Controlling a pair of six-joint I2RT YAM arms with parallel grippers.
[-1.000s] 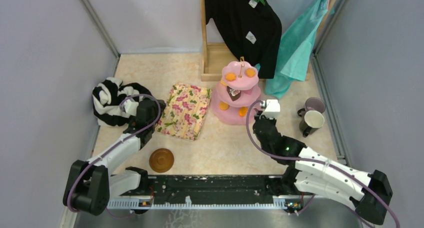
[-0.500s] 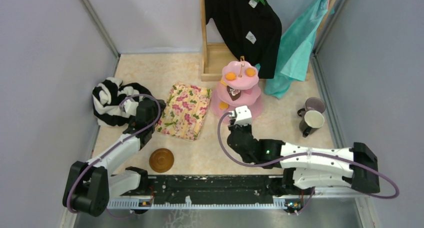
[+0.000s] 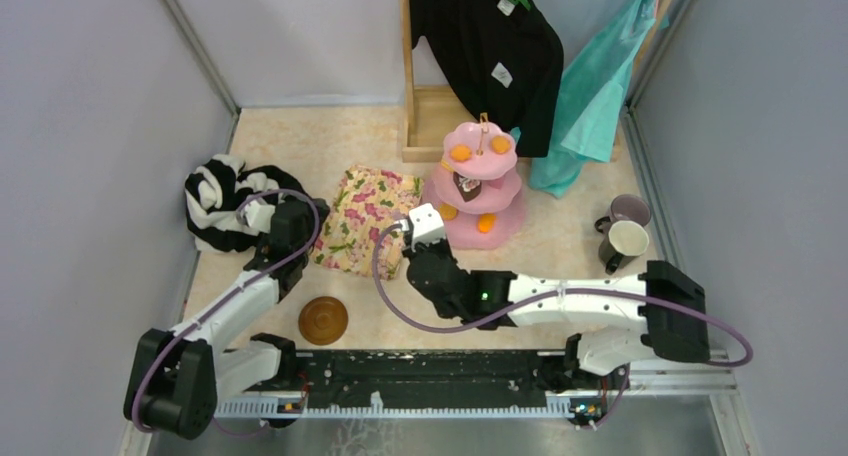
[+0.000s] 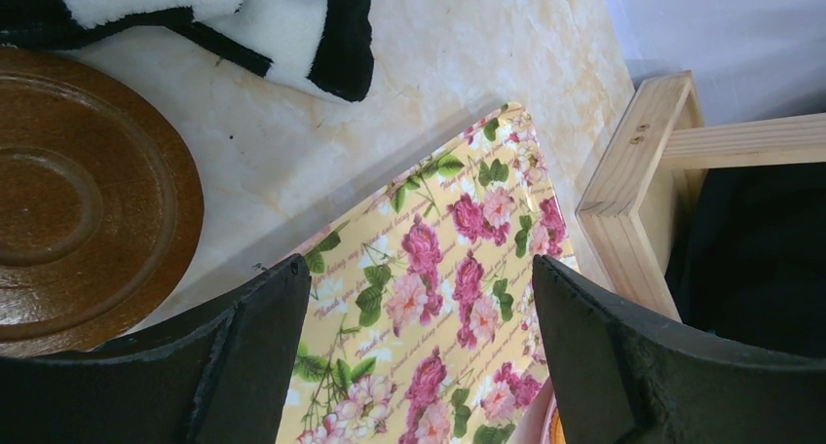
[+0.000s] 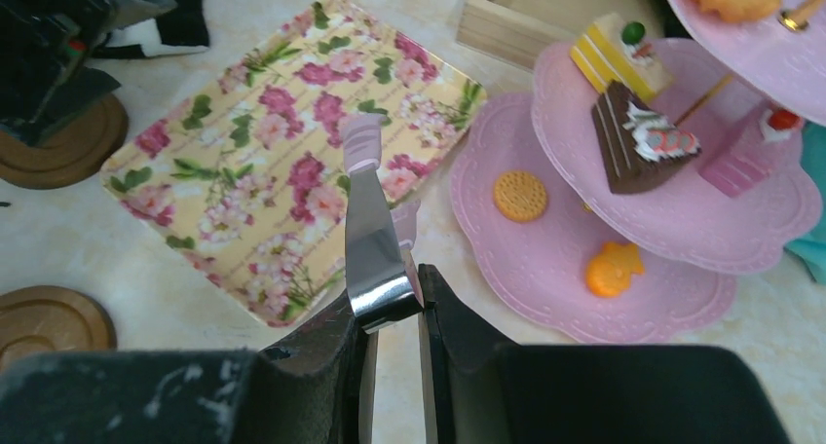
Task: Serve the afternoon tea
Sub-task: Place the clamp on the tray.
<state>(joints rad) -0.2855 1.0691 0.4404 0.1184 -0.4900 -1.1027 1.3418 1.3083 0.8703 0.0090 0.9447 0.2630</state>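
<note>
Silver tongs (image 5: 368,230) by the pink cake stand (image 5: 545,269).
The right fingers (image 5: 453,332) clamp the tongs just left of it; the left fingers (image 4: 263,337) stand apart by the floral-print tray (image 4: 438,298), farther left.

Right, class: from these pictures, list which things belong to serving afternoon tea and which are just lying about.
Belong: pink three-tier cake stand; small toy pastries on it; cream mug; lilac mug; round brown saucer; second brown saucer; yellow floral-print tray; silver pink-tipped tongs in the right gripper.
Lying about: black-and-white striped garment; hanging black shirt; teal cloth; wooden rack.
</note>
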